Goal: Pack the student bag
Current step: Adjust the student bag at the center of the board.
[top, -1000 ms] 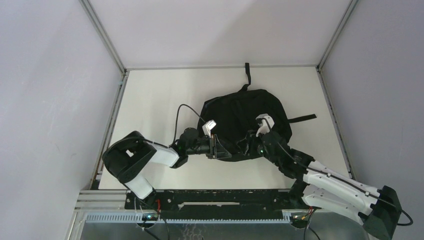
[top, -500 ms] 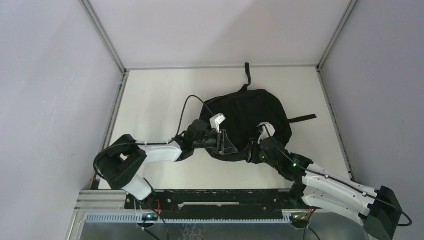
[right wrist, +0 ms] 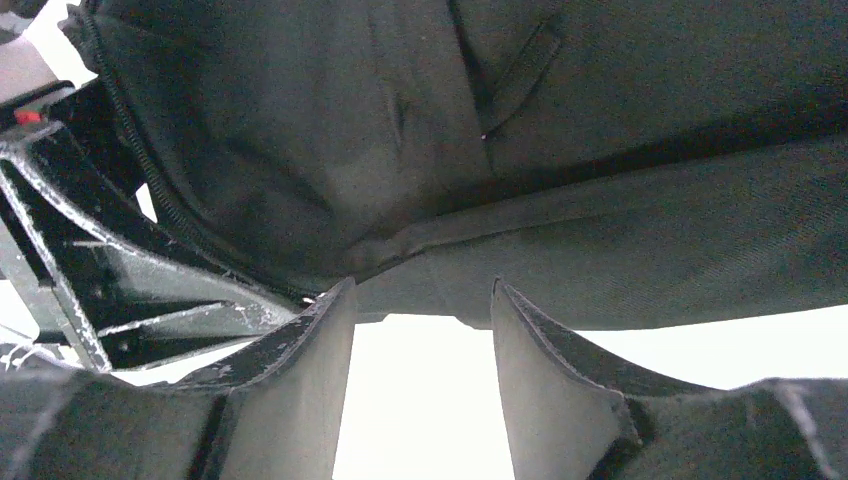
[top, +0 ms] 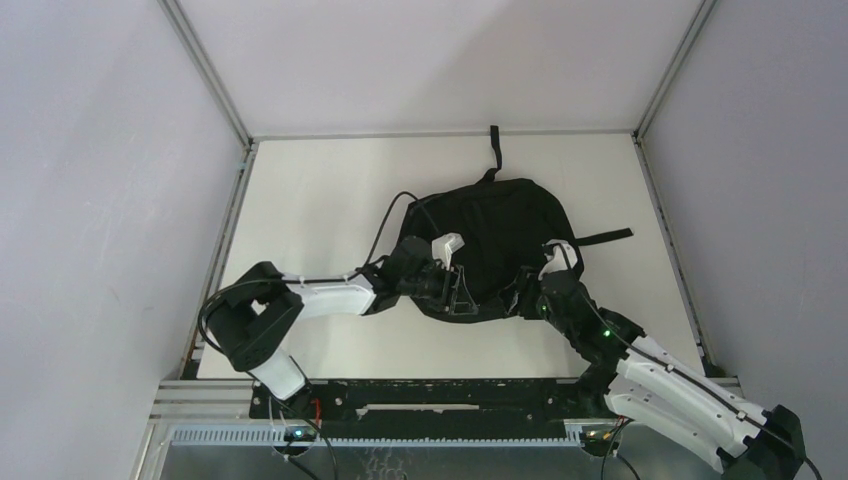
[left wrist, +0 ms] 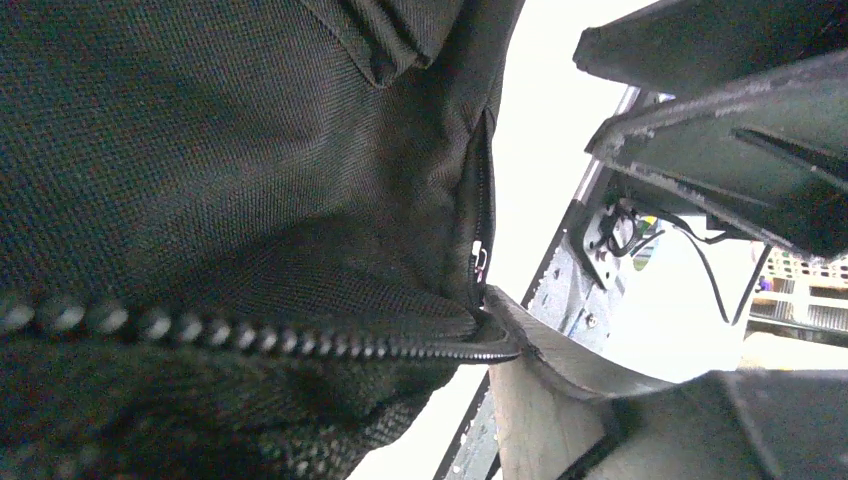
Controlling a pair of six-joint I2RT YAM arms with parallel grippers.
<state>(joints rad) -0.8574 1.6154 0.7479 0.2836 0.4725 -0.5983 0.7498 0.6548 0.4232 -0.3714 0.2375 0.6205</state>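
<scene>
The student bag (top: 500, 225) lies flat in the middle of the table, black and floppy. My left gripper (top: 457, 293) is at its near edge. In the left wrist view, bag fabric (left wrist: 250, 150) fills the left side and hides one finger. The other finger (left wrist: 545, 390) stands well off centre, and the zipper (left wrist: 300, 338) ends at its tip. My right gripper (top: 522, 298) is at the near edge too, just right of the left one. It stands open (right wrist: 422, 300), with bare table between its fingers and the bag's hem (right wrist: 600, 260) just past the tips.
One black strap (top: 494, 145) trails toward the back edge and another (top: 605, 237) sticks out to the right. The white table (top: 320, 200) is walled by grey panels on three sides. The left gripper's frame (right wrist: 110, 290) shows close beside my right fingers.
The left gripper slid right along the bag's near edge and its jaws spread. The right gripper shifted right and toward the near side and opened wider.
</scene>
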